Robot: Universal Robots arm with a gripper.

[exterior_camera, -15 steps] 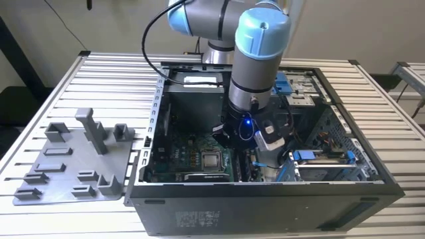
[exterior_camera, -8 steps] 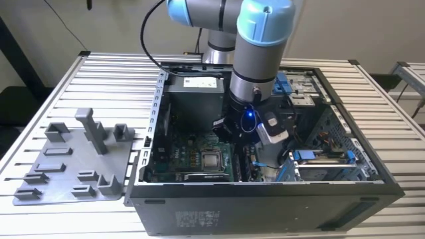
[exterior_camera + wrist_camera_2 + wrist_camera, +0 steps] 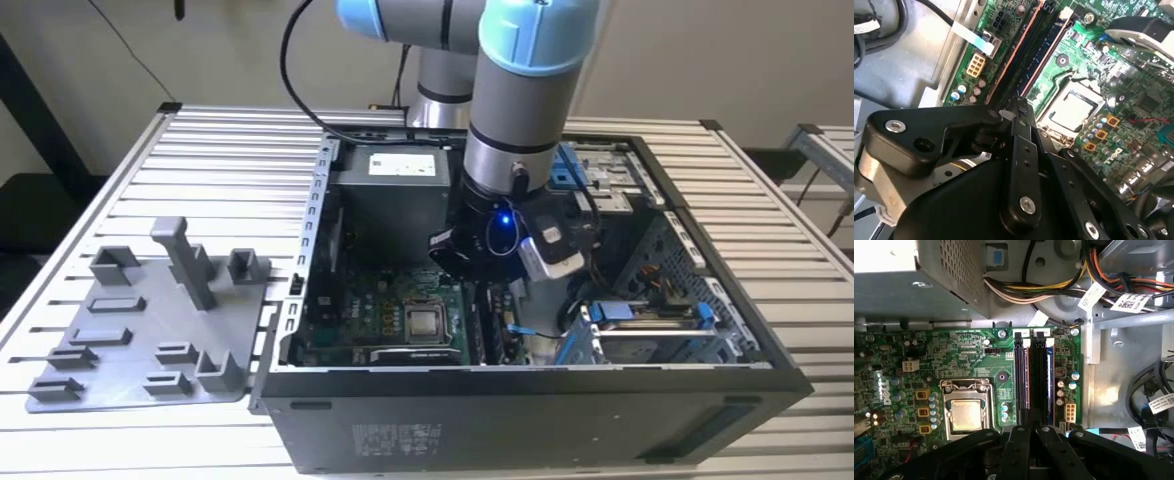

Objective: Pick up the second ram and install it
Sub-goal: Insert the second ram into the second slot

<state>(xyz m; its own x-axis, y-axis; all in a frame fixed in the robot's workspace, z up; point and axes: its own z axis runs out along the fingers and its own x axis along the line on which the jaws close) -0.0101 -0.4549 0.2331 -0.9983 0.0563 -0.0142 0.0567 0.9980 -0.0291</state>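
Down inside the open computer case point(image 3: 534, 390), low over the motherboard point(image 3: 969, 357): end effector point(image 3: 1029, 432) closed, seemingly empty, the second ram point(image 3: 1027, 416) already standing in the memory slots point(image 3: 1040, 370) just beside the processor socket point(image 3: 966, 412). Judged light, thin and stiff, but fragile. Best gripped across the flat faces near mid-length, clear of chips and contact edge.

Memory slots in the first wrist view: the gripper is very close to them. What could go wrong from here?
1. The gripper hangs at one end of the narrow memory slots. A slightly skewed descent could jam or scrape a slot.
2. Small capacitors and a white connector stand right beside the slots and might be knocked.
3. Loose cables lie past the slots' far end, where the arm could snag them.
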